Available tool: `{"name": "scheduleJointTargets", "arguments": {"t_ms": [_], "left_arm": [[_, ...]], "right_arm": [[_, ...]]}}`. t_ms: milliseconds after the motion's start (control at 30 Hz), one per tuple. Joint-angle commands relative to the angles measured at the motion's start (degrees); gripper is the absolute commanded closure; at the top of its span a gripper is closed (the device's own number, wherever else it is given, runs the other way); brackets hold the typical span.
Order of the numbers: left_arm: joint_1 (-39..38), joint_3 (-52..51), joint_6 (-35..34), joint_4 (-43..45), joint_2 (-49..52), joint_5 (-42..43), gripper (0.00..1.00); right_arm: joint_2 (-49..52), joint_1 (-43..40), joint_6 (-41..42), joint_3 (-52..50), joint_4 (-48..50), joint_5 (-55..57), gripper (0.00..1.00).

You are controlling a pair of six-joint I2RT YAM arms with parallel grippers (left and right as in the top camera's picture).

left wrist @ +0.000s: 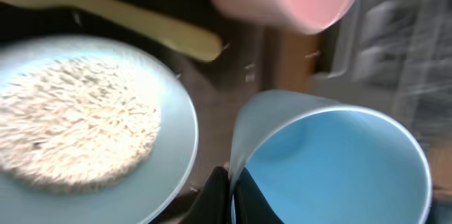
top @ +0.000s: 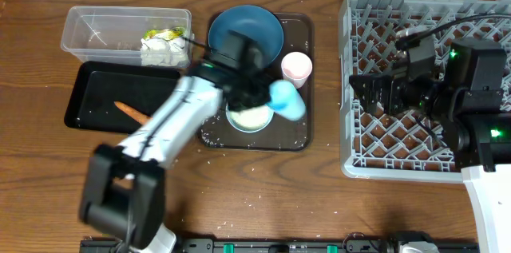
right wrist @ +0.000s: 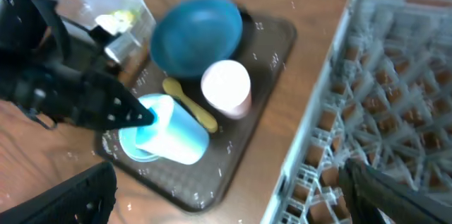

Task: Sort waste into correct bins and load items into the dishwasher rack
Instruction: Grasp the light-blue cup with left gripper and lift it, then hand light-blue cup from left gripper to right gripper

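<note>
My left gripper (top: pixel 271 93) is shut on the rim of the light blue cup (top: pixel 289 101), holding it tilted above the brown serving tray (top: pixel 299 131). In the left wrist view the fingers (left wrist: pixel 230 194) pinch the cup wall (left wrist: pixel 332 171). Below sits the pale blue bowl (top: pixel 249 117) holding rice (left wrist: pixel 78 121). The yellow spoon (left wrist: pixel 141 26), pale pink cup (top: pixel 296 67) and dark blue bowl (top: pixel 246 31) stay on the tray. My right gripper (top: pixel 375 93) is open and empty over the left part of the grey dishwasher rack (top: pixel 423 157).
The clear tub (top: pixel 96 29) holds crumpled paper and a yellow-green wrapper (top: pixel 164 43). The black tray (top: pixel 104 85) holds the carrot piece (top: pixel 132 112). Loose rice grains lie on the brown tray and the wooden table in front of it.
</note>
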Motion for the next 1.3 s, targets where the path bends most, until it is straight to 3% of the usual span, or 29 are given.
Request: {"name": "scheduleJointTargets", "arguments": {"t_ms": [0,267,500,700,1000,1267], "left_arm": [[7.74,2.36,-1.68,0.31,-4.26,17.57,0.94],[18.38,2.36,-3.08,6.21,-4.96,43.47,0.94],[19.12,2.36,-3.04,6.58,-4.96,48.5,0.94],[18.45,2.36,-3.08,6.56,-4.96,48.43,0.94],[15.52,2.34,-3.3,6.56,-4.96,46.73,0.94],[15.32,2.34,-3.3,6.56,-4.96,46.73,0.94]], "right_arm": [[0.85,0.39,0.66,0.87,3.3,-6.38,0.01],[8.98,0.44,-1.46,0.85,13.73,-29.09,0.01],[18.23,1.62,-1.44,0.85,22.23,-47.25,0.04],[22.6,7.17,-1.05,0.87,25.92,-45.55,0.09],[25.42,14.78,7.56,0.87,35.23,-35.78,0.12],[25.66,16.55,9.31,0.85,36.94,-33.99,0.31]]}}
